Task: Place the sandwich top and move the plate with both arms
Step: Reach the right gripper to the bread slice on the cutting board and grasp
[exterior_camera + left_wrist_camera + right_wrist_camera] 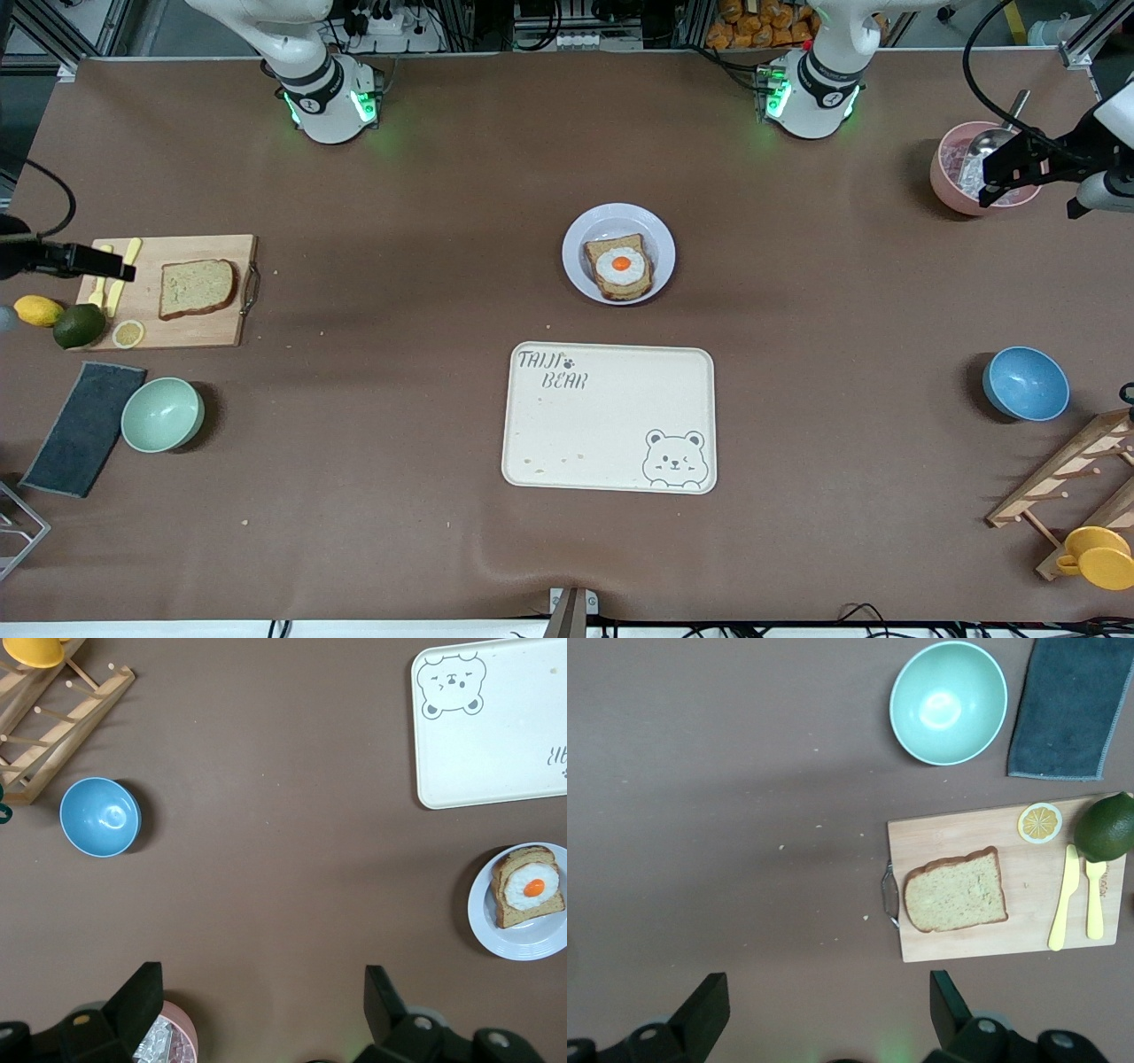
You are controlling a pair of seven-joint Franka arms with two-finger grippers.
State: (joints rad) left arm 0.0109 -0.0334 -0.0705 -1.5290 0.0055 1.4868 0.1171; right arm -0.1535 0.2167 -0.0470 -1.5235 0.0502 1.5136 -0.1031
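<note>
While flat, sandwich top (198, 288) lies lengthwise on board (213, 332)

The yellow cup (1099, 556) and wooden rack (1076, 483) are cut by the edge.

Brown table (425, 496), aluminium framing (53, 35), evenly lit

- Front view: high up, facing the arm bases at twelve o'clock, taking in the whole table (372, 204).
- Left wrist view: looking straight down from well above, sharing the plate (523, 943), tray (496, 771) and blue bowl (99, 816) with the front.
- Right wrist view: straight down too, sharing the cutting board (992, 930) and mint bowl (948, 702) with the front.
</note>
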